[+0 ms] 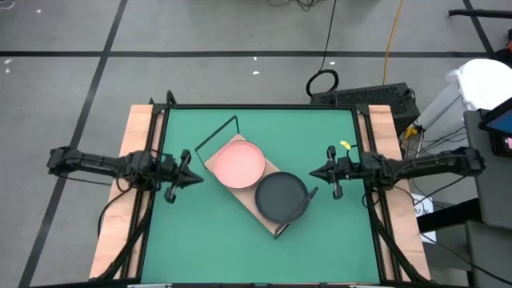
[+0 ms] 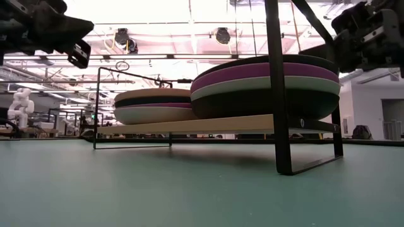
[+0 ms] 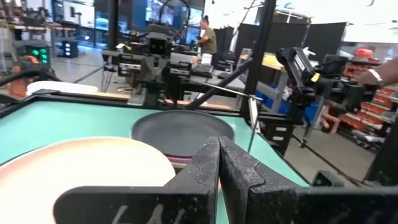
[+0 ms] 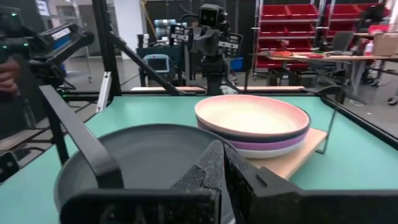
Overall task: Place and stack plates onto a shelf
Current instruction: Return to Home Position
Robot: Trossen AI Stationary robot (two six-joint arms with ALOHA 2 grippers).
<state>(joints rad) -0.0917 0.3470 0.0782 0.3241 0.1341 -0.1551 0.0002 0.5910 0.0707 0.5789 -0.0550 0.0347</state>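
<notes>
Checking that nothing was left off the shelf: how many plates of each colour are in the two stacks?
Pink plates: 1
Purple plates: 2
Pale green plates: 2
Dark plates: 3
Total: 8

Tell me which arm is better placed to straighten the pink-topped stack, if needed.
Left, probably: the left gripper sits just beside the pink plate; the right gripper faces the dark plate.
</notes>
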